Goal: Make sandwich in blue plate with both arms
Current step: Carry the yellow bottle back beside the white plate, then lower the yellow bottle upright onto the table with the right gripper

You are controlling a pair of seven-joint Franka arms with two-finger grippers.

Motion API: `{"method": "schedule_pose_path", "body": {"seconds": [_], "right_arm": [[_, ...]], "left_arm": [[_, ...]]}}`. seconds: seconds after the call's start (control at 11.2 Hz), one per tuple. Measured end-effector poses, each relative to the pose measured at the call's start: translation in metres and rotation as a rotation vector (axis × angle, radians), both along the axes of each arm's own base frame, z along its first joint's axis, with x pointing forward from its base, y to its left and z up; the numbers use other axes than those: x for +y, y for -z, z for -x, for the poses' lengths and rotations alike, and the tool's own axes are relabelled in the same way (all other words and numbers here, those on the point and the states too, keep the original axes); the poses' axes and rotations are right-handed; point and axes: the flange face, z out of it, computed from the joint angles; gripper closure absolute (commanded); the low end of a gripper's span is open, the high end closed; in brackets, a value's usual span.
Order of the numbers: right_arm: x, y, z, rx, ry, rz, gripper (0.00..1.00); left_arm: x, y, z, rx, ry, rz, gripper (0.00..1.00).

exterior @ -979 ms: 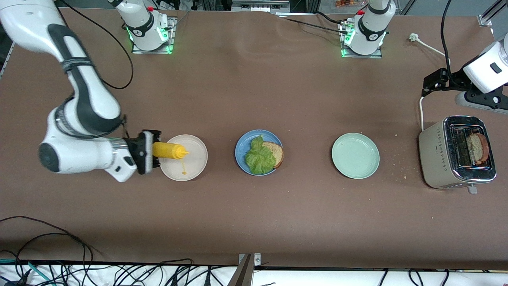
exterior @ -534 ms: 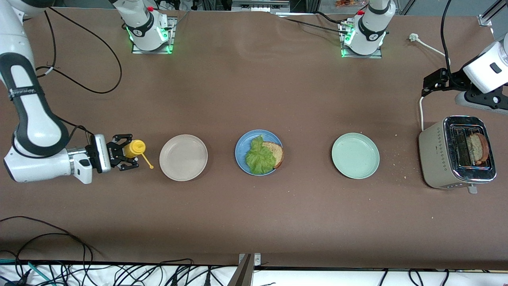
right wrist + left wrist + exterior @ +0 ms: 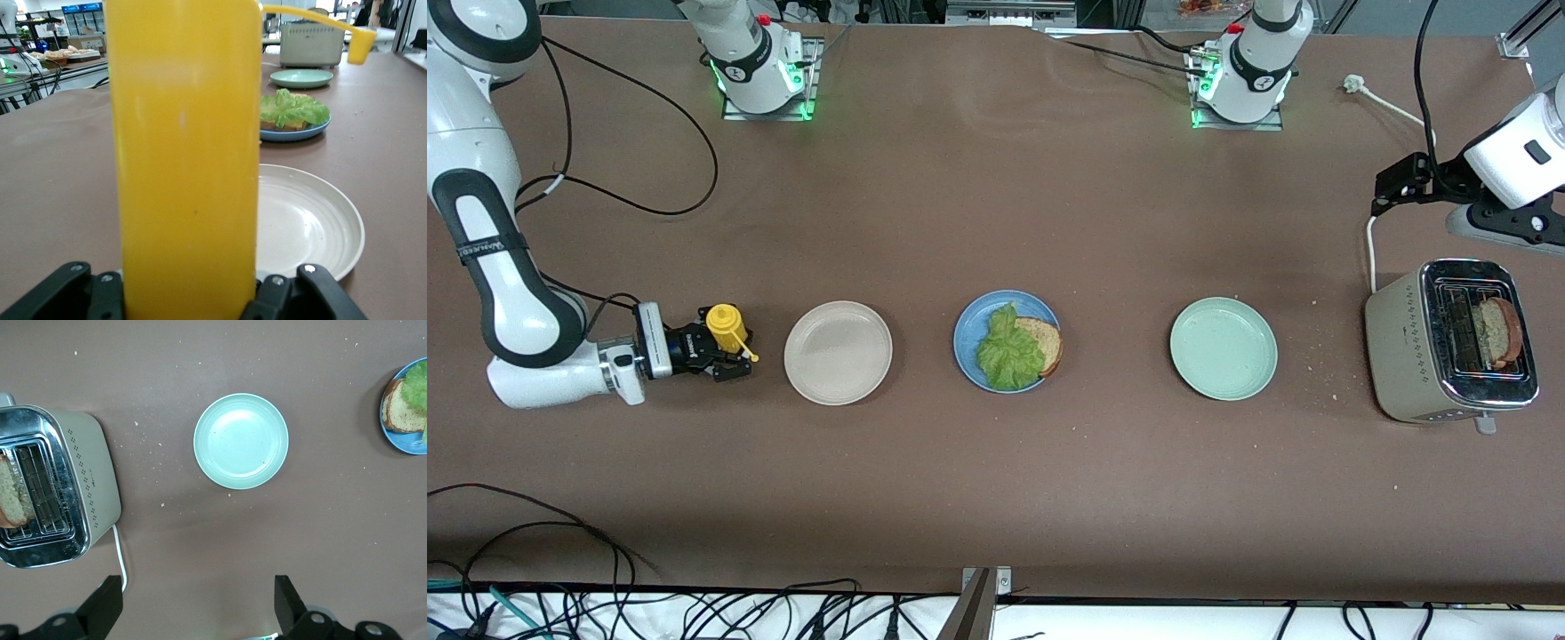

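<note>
On the blue plate (image 3: 967,331) mid-table, one bread slice (image 3: 1042,344) under a lettuce leaf (image 3: 1008,349); a second slice (image 3: 1495,331) upright in the toaster (image 3: 1449,352). Toward the right arm's end, right gripper (image 3: 713,356) clamped on the upright yellow squeeze bottle (image 3: 725,327), now clear of the beige plate (image 3: 838,352) after tilting over it. Left gripper (image 3: 198,613) spread wide, empty, above the pale green plate (image 3: 241,441).

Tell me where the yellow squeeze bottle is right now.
In the front view, the yellow squeeze bottle stands upright in the shut right gripper, toward the right arm's end of the table, beside the beige plate.
</note>
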Motion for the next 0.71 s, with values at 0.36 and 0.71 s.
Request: {"method": "schedule_pose_path", "body": {"seconds": [0.36,0.71], "right_arm": [[0.0,0.033,-0.003,-0.067,0.013,-0.102,1.0],[0.005,0.073,0.002,-0.151,0.024,-0.169,1.0]], "left_arm": [[0.0,0.0,0.0,0.0,0.0,0.0,0.0],[0.0,0.0,0.0,0.0,0.0,0.0,0.0]]}}
